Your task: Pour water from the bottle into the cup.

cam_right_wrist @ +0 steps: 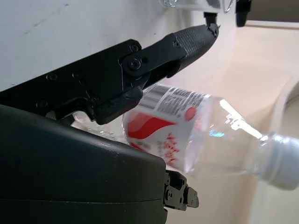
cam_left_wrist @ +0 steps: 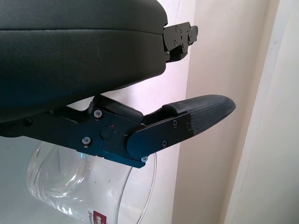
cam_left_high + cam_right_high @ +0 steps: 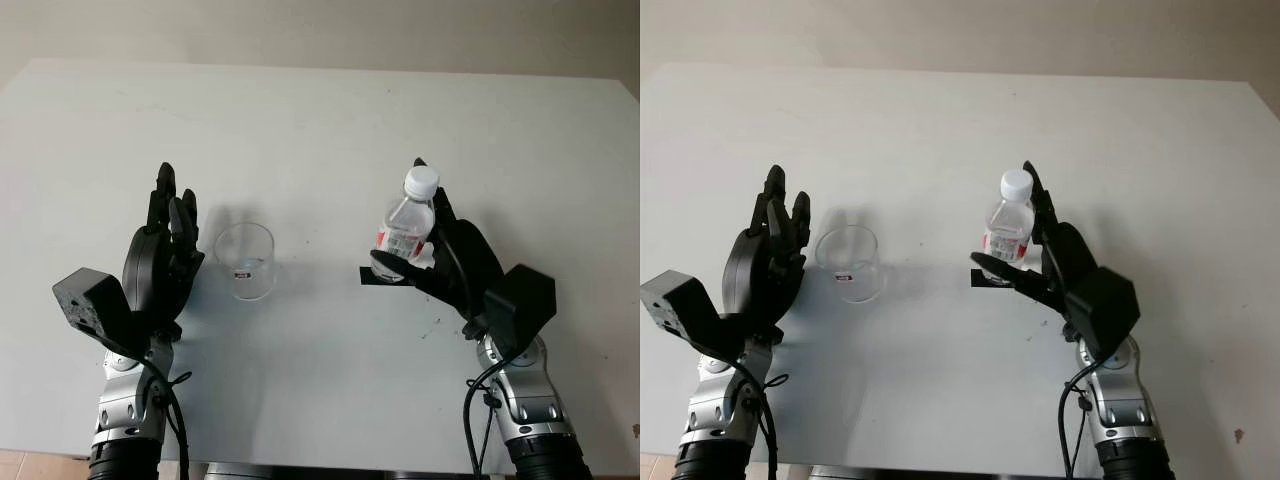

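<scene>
A clear, empty-looking plastic cup [image 3: 243, 262] stands upright on the white table [image 3: 320, 130], left of centre. My left hand [image 3: 172, 235] is open just to the left of the cup, a small gap away; the left wrist view has the cup [image 2: 84, 186] under the thumb [image 2: 201, 112]. Right of centre, a small clear water bottle [image 3: 408, 225] with a red-and-white label and a white cap [image 3: 421, 181] stands upright. My right hand [image 3: 428, 250] is open around the bottle [image 1: 187, 135], thumb across its lower front and palm behind it.
A short strip of black tape [image 3: 385, 278] marks the table at the bottle's base. The table's front edge [image 3: 320, 462] runs close to both forearms. A beige wall [image 3: 320, 30] lies behind the far edge.
</scene>
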### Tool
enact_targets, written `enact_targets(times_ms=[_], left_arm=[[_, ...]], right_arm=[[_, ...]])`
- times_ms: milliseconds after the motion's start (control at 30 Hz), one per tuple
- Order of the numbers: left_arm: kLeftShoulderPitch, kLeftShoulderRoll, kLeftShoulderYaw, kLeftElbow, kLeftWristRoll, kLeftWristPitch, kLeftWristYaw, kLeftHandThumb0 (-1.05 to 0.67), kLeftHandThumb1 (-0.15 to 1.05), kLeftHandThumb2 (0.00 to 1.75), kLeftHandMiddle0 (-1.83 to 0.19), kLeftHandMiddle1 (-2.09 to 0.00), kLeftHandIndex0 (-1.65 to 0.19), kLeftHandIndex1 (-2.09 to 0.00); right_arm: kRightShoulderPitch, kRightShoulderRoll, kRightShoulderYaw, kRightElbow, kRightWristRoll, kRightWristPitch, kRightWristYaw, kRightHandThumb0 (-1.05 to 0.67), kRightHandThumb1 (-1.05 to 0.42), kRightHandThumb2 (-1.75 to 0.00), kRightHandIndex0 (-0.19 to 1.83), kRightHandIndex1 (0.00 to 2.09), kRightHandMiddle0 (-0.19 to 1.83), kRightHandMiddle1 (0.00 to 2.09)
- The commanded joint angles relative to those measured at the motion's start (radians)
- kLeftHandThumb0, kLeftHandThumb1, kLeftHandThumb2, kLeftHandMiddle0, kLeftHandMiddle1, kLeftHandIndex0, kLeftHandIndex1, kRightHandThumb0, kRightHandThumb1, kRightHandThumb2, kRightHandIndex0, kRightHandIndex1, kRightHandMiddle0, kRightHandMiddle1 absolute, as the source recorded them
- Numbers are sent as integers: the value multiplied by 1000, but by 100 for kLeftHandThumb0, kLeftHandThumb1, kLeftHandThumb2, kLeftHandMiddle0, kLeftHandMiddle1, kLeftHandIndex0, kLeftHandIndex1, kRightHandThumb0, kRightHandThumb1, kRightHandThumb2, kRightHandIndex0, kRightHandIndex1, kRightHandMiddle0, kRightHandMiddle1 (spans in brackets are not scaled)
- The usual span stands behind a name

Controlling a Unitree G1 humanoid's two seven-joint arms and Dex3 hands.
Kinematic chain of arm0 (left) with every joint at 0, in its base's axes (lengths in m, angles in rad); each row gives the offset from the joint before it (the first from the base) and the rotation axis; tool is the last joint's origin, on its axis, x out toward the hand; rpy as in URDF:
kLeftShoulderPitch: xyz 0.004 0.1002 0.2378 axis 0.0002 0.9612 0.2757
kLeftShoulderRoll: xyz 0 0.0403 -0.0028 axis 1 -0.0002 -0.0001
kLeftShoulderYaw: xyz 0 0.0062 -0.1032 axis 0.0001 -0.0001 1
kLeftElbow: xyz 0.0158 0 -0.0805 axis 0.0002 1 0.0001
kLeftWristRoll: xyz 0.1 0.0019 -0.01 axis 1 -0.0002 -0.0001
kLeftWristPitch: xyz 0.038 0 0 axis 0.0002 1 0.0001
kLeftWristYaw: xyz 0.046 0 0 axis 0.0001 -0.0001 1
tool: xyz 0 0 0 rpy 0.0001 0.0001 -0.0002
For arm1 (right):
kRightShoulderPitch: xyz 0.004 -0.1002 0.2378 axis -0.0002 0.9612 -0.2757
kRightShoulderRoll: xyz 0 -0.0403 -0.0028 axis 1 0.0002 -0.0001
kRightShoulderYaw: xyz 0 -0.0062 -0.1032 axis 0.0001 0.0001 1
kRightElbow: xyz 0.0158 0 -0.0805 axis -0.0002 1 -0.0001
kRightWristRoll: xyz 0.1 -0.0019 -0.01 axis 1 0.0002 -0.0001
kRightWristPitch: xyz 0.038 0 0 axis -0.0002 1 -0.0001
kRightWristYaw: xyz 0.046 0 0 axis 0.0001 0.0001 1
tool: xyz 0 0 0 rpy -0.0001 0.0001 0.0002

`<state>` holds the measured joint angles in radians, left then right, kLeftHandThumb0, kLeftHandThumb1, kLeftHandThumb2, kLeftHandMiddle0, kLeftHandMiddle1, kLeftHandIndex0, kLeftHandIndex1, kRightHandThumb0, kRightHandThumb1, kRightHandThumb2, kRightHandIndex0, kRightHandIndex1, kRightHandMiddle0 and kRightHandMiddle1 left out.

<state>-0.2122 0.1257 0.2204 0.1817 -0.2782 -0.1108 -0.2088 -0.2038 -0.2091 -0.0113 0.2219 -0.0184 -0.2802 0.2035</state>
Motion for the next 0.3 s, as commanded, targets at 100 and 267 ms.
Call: enact_targets(times_ms=[100, 267], left_arm=[[-15, -9, 0, 12, 0, -22, 3, -78, 105, 74, 11, -5, 15, -6], [-11, -9, -3, 13, 5, -26, 6, -78, 105, 75, 11, -5, 15, -6]], right_arm=[[-15, 13, 12, 7, -31, -76, -30, -96, -92, -6, -19, 0, -19, 0], [-14, 17, 5, -5, -16, -94, -32, -94, -92, -5, -19, 0, -19, 0]])
